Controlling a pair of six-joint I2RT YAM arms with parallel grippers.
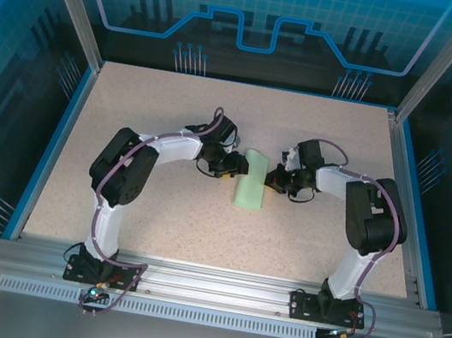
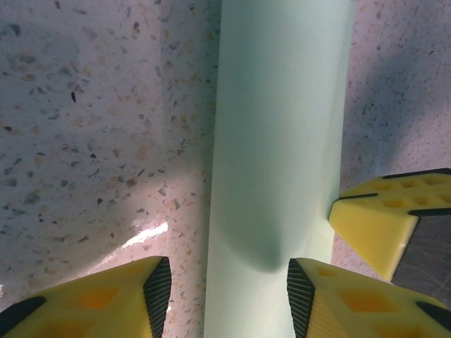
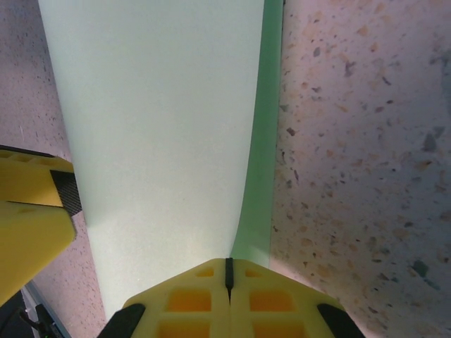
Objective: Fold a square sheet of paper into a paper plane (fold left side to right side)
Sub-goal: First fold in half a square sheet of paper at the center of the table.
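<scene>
The square sheet of paper (image 1: 253, 180) lies folded into a narrow pale mint-green strip between the two grippers. In the left wrist view the strip (image 2: 278, 127) runs top to bottom. My left gripper (image 2: 229, 282) stands open at its left edge, and a shadow falls on the top layer by its right fingertip (image 2: 301, 292). My left gripper (image 1: 237, 169) is at the strip's left side, my right gripper (image 1: 271, 179) at its right. The right gripper (image 3: 227, 266) is shut, with the edge of the paper's upper layer (image 3: 162, 141) running into its tips. A darker lower layer (image 3: 264, 169) shows beside it.
The speckled beige tabletop (image 1: 177, 100) has a blue rim and metal rails around it. The right gripper's yellow fingers (image 2: 384, 222) sit close at the strip's far side, and the left gripper's fingers (image 3: 32, 208) show beside the paper.
</scene>
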